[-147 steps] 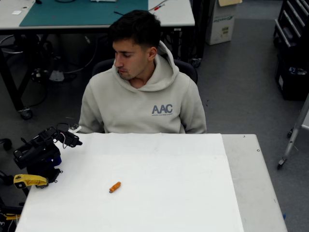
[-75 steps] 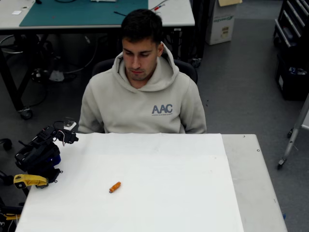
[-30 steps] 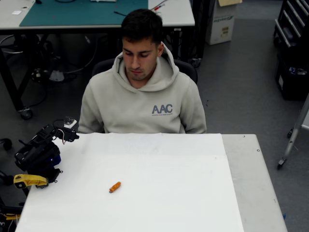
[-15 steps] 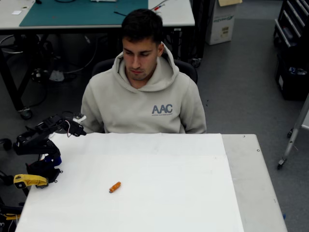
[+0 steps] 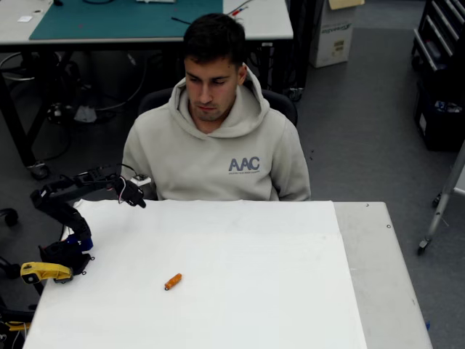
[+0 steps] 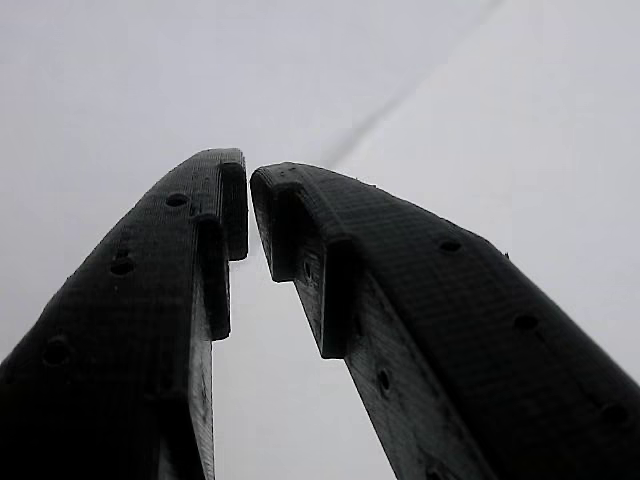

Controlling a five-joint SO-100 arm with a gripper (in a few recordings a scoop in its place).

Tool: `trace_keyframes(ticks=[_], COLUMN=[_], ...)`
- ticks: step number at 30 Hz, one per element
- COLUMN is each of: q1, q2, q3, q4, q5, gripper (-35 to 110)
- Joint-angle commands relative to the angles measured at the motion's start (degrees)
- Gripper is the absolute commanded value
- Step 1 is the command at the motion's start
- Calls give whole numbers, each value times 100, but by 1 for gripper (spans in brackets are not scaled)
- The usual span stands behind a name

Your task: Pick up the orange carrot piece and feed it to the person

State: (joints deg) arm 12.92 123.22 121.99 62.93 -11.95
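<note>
One orange carrot piece (image 5: 172, 281) we see lying on the white surface (image 5: 254, 291), our claw (image 5: 138, 201) nearly closed and empty at its eleven o'clock, the person (image 5: 214, 138) seated at twelve.

Black arm (image 5: 62, 200), loose cables, blue base joint, textured black pincer (image 6: 248, 205) with small holes

We read "AAC" in blue-grey letters on the chest of the person's (image 5: 218, 138) light grey hoodie.

A lab: green-matted workbench (image 5: 131, 18), black equipment racks (image 5: 439, 73), grey floor (image 5: 363, 123).
</note>
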Motion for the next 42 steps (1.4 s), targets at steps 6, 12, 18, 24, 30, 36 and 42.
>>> trace_keyframes(ticks=[6,12,18,24,30,36,42], q1=[1222,2153,3041,3709,4087,4359,4597], q2=[-782,-1318,-1767,-2250,-2777,-3208,-3507], q3=[-844,-1301,-1854,-2329,-2672,-3041,-3384], q4=[53,79,79,88,88,88,88], q5=[-1230,-2162,-2874,-3384,-3735,-3911,-4025], gripper=[-3,-3,-3,-3,-3,-3,-3])
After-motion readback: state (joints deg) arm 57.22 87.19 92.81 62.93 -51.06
